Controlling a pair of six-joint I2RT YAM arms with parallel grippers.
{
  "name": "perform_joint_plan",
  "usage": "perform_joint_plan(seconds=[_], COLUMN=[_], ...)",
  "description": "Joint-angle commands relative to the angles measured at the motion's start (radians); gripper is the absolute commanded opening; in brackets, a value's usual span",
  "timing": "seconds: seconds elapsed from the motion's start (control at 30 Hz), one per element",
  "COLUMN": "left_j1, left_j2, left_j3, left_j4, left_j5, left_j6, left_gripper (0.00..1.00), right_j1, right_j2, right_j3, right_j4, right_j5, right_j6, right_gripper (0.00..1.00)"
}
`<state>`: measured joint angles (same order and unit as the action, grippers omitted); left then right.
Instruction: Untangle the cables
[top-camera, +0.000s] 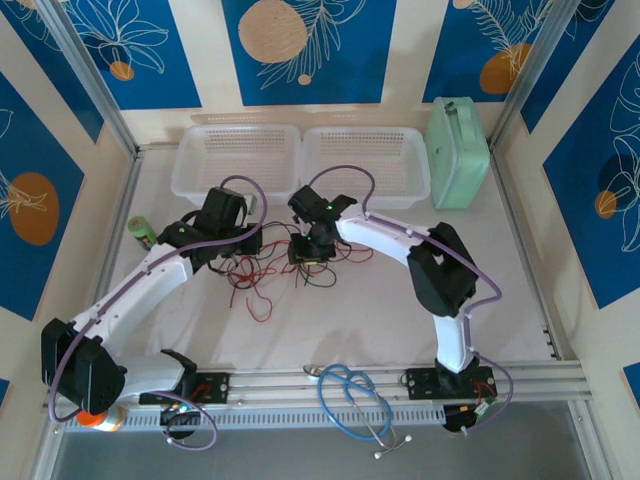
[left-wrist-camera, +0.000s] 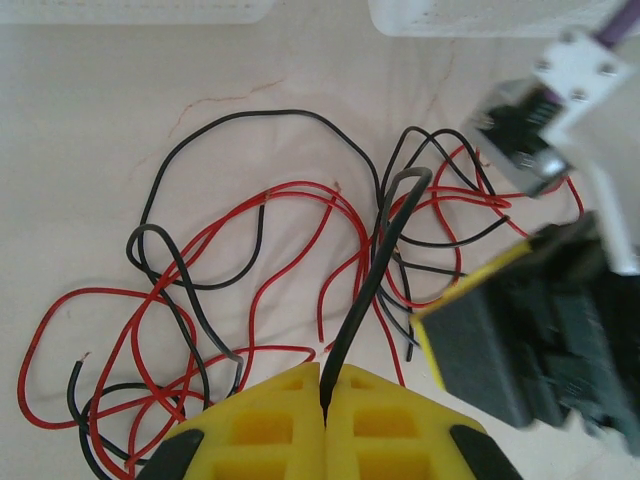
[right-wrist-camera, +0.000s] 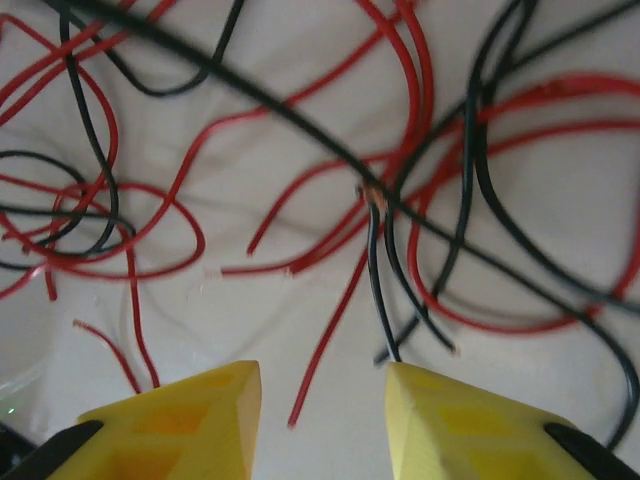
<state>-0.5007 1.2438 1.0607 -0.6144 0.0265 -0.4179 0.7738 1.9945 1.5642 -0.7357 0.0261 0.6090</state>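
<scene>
Left gripper (left-wrist-camera: 323, 388) jaws clenched on one black strand (left-wrist-camera: 362, 300); right gripper (right-wrist-camera: 322, 395) jaws released over cables (top-camera: 258, 278), tangled mid-tabletop (top-camera: 350, 320). Cables look light, limp, springy: you grip near free ends, pull gently.

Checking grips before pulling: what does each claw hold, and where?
Left claw pinches a black cable on the straight stretch below its bend; right claw open, empty.

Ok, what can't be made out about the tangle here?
Top external: the cables are too thin to trace crossings; the left gripper and right gripper cover the pile's middle.
Left wrist: the black cable vanishes between the left gripper's shut fingers; the right gripper hides strands behind it.
Right wrist: strands run off the top, left and right edges; the nearest black one is blurred.
</scene>
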Motion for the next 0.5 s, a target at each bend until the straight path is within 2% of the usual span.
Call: perform_joint_plan(seconds=[0.0,0.23,0.47], left_j1=[-0.009,-0.009,-0.009], left_j2=[0.002,0.006,0.003], left_j3=[0.040,0.044,0.044], left_j4=[0.001,0.008,0.013], left_j5=[0.016,0.024,0.030], left_j6=[0.001,0.007,0.011], left_gripper=[0.00,0.00,0.00], right_j1=[-0.011,-0.017,-0.024], right_j2=[0.063,0.173,0.208], right_j3=[0.071,0.173,0.198], right_j4=[-0.025,-0.058,-0.071], right_j5=[-0.025,-0.008,0.044], right_j6=[-0.024,-0.011,-0.005], right_gripper=[0.34,0.32,0.31])
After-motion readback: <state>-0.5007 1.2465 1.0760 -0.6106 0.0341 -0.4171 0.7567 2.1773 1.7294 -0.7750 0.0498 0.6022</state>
